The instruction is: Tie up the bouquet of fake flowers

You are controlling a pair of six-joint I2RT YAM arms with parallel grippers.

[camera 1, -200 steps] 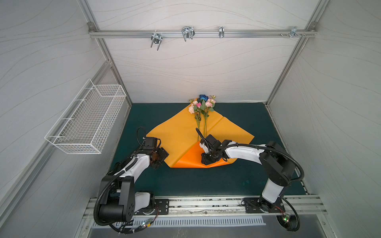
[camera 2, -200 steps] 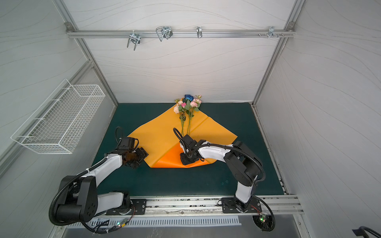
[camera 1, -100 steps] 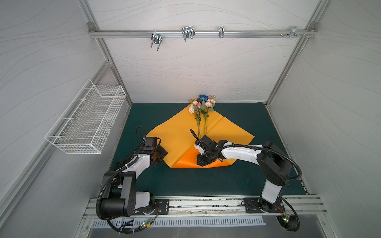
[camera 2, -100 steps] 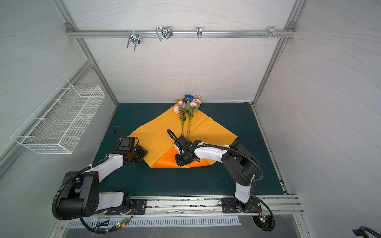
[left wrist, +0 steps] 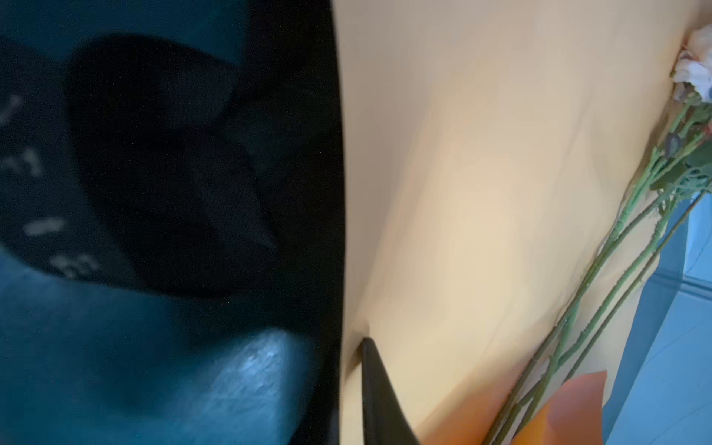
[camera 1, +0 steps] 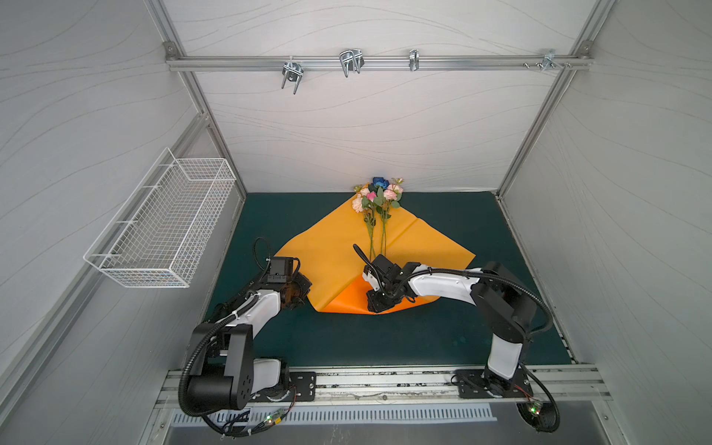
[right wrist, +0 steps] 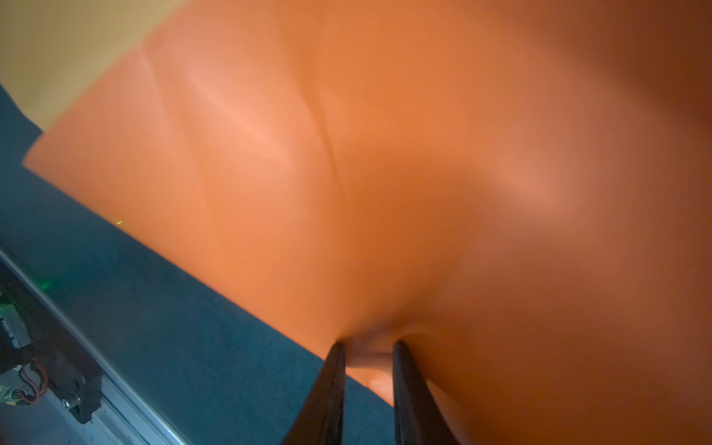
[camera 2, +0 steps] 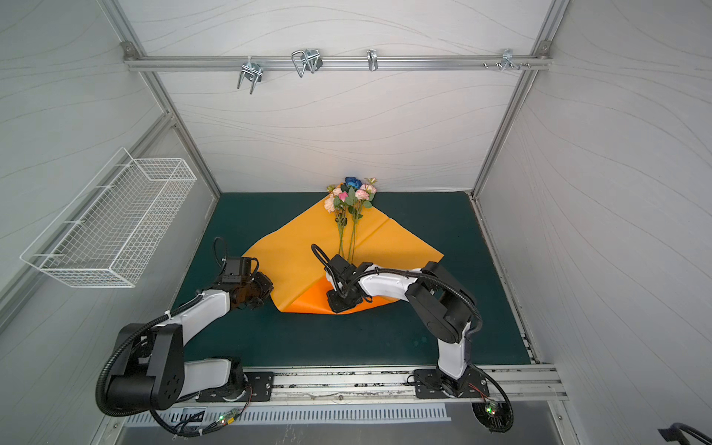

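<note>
Beyond right jaws, bouquet (camera 1: 375, 215) on paper (camera 1: 327, 254)

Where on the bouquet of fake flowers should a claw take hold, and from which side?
Probably the bare stems of the bouquet of fake flowers, below the leaves. It lies flat on the orange paper, stems close together and pointing toward the robot, so come from above, closing across them.

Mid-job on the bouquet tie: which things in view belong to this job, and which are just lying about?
Job:
- bouquet of fake flowers
- orange wrapping paper under it, pinched by the left gripper only
- black lettered ribbon beside the paper's edge

Lying about:
- hanging wire basket
- metal hooks overhead
</note>
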